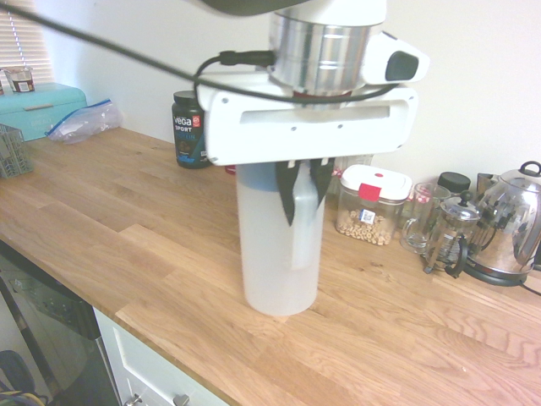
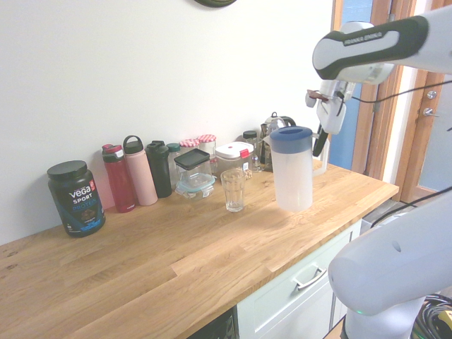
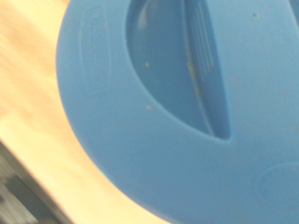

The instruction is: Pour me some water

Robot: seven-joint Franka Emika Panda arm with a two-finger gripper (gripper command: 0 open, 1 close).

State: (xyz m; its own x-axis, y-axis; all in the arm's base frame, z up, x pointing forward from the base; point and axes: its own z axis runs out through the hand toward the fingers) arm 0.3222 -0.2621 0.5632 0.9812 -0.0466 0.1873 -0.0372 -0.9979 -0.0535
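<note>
First exterior view: translucent white plastic pitcher (image 1: 277, 245) upright, base seems just above wooden table (image 1: 127, 254); tool (image 1: 304, 188) clamped on pitcher handle; drinking glass hidden behind pitcher; water level not readable

Second exterior view: pitcher with blue lid (image 2: 292, 139) hangs upright near clear ribbed drinking glass (image 2: 234, 189), apart from it; glass looks empty, stands on table in front of storage jars; judged: pitcher picked up, tilt and pour not yet done

Wrist view: blue lid fills frame, blurred, recessed spout panel visible
</note>
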